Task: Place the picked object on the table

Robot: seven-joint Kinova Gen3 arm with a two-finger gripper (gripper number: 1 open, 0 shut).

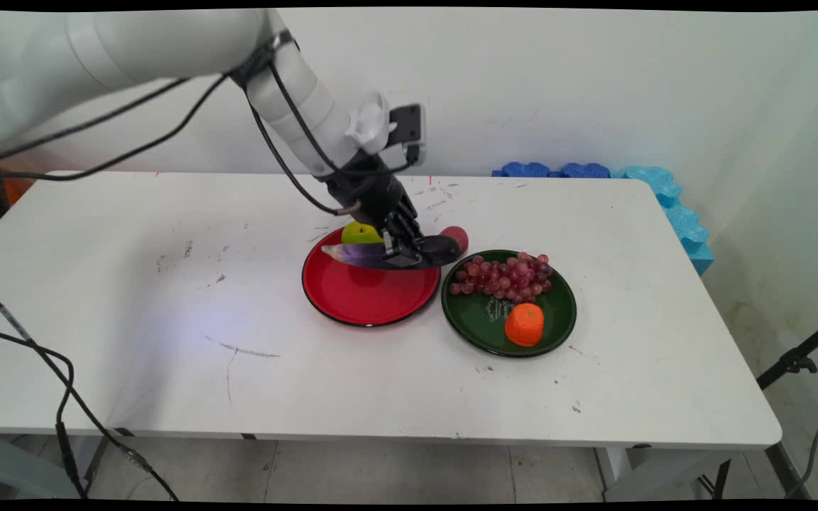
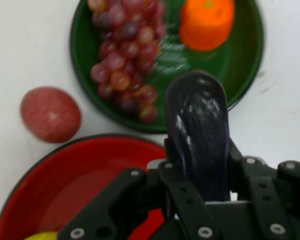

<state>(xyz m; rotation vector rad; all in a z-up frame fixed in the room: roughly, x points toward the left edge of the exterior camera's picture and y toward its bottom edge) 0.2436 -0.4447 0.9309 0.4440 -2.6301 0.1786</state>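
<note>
Gripper clamps a glossy, elongated purple eggplant over round red plate; scuffed white table, plain wall behind

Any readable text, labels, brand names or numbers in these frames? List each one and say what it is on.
No text can be read.
The green plate carries whitish markings on its centre, between the grapes and the orange fruit; too blurred in both views to read.
The gripper, holding the eggplant, shows no lettering.
</note>
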